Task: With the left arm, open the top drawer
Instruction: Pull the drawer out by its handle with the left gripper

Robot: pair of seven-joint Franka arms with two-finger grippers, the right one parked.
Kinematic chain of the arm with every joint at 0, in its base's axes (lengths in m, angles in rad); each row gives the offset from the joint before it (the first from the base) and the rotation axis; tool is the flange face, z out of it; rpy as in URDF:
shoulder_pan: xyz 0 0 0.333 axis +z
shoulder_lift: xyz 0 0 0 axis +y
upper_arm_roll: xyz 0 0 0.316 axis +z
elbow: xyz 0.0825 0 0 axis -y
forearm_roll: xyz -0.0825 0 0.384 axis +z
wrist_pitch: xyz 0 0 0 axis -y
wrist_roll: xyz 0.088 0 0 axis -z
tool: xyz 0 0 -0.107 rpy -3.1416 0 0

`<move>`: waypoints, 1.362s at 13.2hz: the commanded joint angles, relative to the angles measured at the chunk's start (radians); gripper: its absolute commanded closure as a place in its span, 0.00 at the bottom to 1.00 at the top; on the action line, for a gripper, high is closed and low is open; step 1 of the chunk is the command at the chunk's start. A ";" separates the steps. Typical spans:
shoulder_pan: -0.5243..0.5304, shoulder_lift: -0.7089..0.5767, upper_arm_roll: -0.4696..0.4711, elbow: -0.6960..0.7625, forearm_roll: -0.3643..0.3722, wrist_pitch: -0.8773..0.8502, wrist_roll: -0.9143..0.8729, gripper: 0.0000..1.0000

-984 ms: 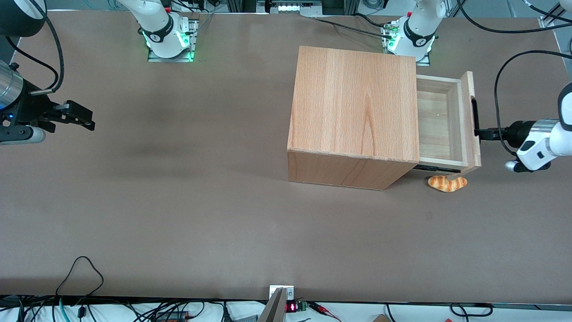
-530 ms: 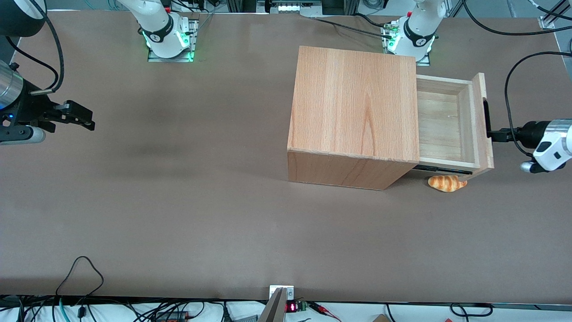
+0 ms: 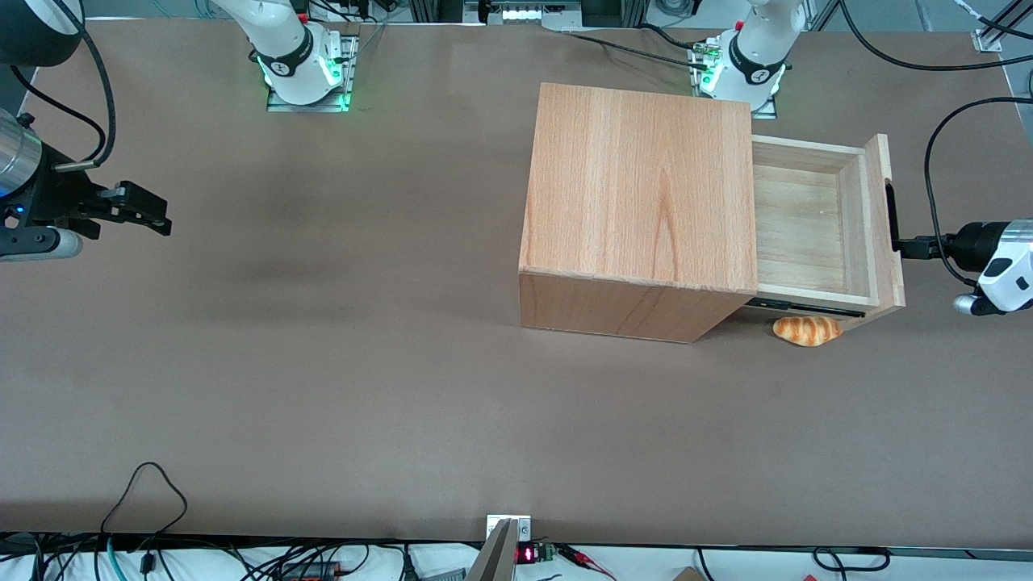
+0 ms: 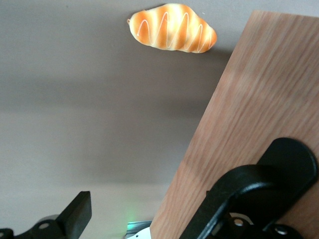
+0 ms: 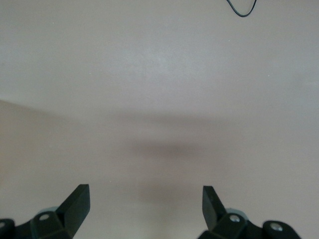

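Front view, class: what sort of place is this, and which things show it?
Most likely a robotics lab bench. A brown table carries bolted arm bases and loose cables. The left arm has its gripper at the handle of the top drawer, pulled out of a wooden cabinet.

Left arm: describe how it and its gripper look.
The left arm has a glossy white rounded shell, a silver ring at the wrist and a black section leading to the gripper at the drawer's handle. The gripper is black, with two slim black fingers. A black cable loops above it.
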 commanded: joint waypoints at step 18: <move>-0.011 0.052 -0.017 0.292 0.046 -0.181 0.024 0.00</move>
